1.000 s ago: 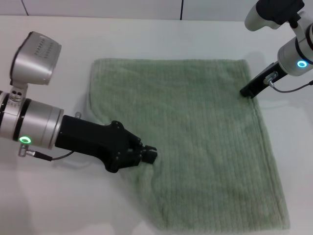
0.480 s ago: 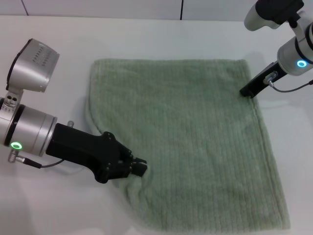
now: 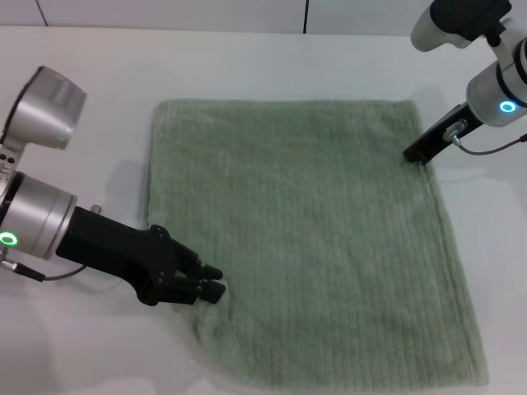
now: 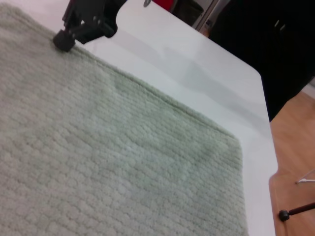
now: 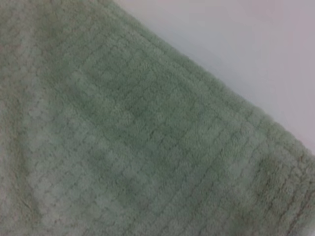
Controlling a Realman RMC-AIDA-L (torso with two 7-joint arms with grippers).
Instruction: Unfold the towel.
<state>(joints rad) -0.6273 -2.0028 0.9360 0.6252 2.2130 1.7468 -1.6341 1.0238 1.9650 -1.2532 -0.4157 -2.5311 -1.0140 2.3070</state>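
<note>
The pale sage-green towel [image 3: 313, 230] lies spread nearly flat on the white table, its near left corner still bunched. My left gripper [image 3: 212, 282] is opening at the towel's left edge near that corner, low over the table. My right gripper [image 3: 412, 154] is at the towel's far right corner, its jaws together on the edge. It also shows in the left wrist view [image 4: 61, 40], touching the towel [image 4: 98, 162]. The right wrist view is filled by the towel [image 5: 123, 137] and a strip of table.
The white table [image 3: 99, 346] surrounds the towel. A wall panel runs along the back. In the left wrist view the table's edge [image 4: 263, 98] drops to a wooden floor [image 4: 295, 162] beyond the towel.
My left gripper has moved left and toward the table's near edge, drawing the towel's near left corner outward with it. The right gripper has not moved.
</note>
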